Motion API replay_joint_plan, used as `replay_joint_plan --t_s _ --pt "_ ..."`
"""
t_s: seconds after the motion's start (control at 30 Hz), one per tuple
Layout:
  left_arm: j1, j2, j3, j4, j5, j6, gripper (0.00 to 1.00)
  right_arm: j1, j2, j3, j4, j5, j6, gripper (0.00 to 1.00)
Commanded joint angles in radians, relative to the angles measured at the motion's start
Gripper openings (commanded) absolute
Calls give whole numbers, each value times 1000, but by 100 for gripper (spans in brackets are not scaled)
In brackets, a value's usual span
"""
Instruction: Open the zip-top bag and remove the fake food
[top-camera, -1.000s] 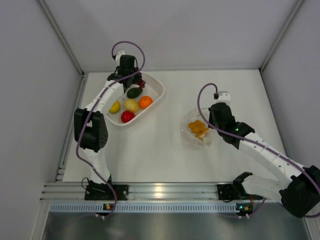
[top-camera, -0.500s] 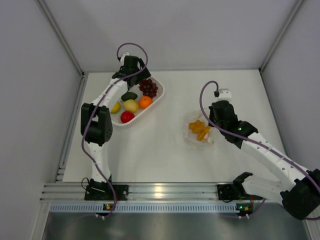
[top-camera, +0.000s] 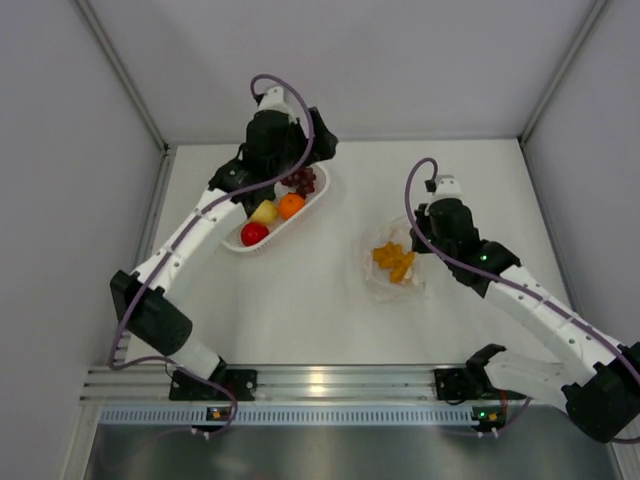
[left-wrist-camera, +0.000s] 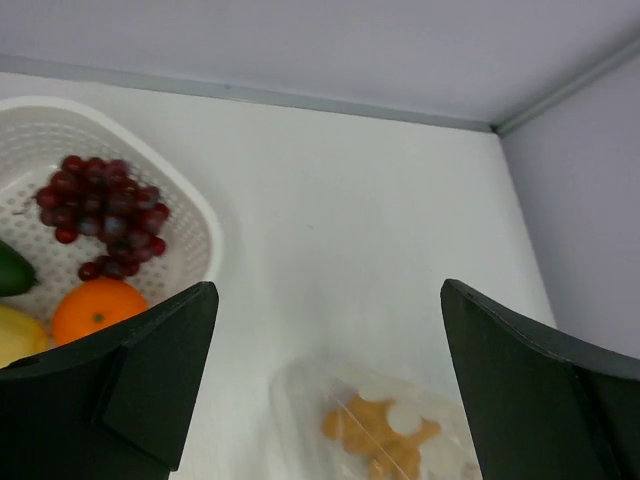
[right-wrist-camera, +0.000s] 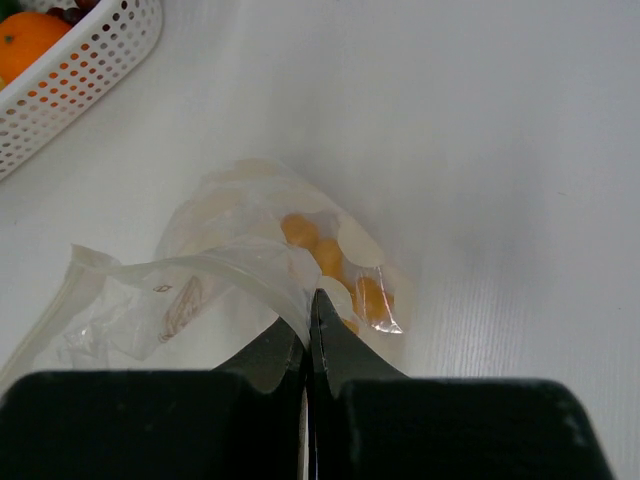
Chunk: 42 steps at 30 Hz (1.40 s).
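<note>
The zip-top bag (top-camera: 393, 268) lies right of centre, clear with white dots, holding small orange-yellow pieces (top-camera: 394, 260) of fake food. My right gripper (top-camera: 420, 243) is shut on the bag's edge; in the right wrist view its jaws (right-wrist-camera: 310, 303) pinch the clear film (right-wrist-camera: 235, 268) beside the orange pieces (right-wrist-camera: 328, 256). My left gripper (top-camera: 305, 155) hangs open and empty above the basket's far end, its fingers (left-wrist-camera: 135, 375) spread wide, the bag (left-wrist-camera: 375, 430) showing between them. The basket (top-camera: 318, 196) holds grapes (top-camera: 303, 180), orange (top-camera: 291, 205), lemon (top-camera: 264, 212) and apple (top-camera: 254, 233).
The white perforated basket (left-wrist-camera: 203, 225) sits at the back left with grapes (left-wrist-camera: 105, 210), orange (left-wrist-camera: 95, 308) and the avocado's tip (left-wrist-camera: 10, 270) in it. Grey walls close the table at the back and both sides. White tabletop lies between basket and bag.
My left gripper opened and let the grape bunch fall into the basket, then rose and swung right. The right gripper kept its hold on the bag, shifting slightly.
</note>
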Motion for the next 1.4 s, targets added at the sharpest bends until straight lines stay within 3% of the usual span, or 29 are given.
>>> replay_joint_plan --t_s 0.0,0.17,0.33,0.5,0.67,0.7,0.93,1.37 --pt "-121 -120 -82 27 -51 46 99 -3 -32 37 58 -68 31 0" --pt "-323 -254 -266 94 -160 18 95 -5 -49 10 88 -48 72 0" --pt "-544 -305 -337 114 -249 -5 84 -3 -35 0 99 -29 94 0" --pt "-636 -314 -383 125 -286 -76 70 3 -36 -24 123 -2 124 0" --pt "-678 -268 -401 148 -273 -132 46 15 -35 -52 150 26 160 0" --pt "-681 -257 -404 152 -268 -142 36 18 -35 -53 148 29 161 0" --pt "-679 -149 -423 284 -291 -206 18 41 -49 -93 157 47 227 0" --pt "-675 177 -294 303 -259 -301 18 44 -151 -188 102 139 229 0"
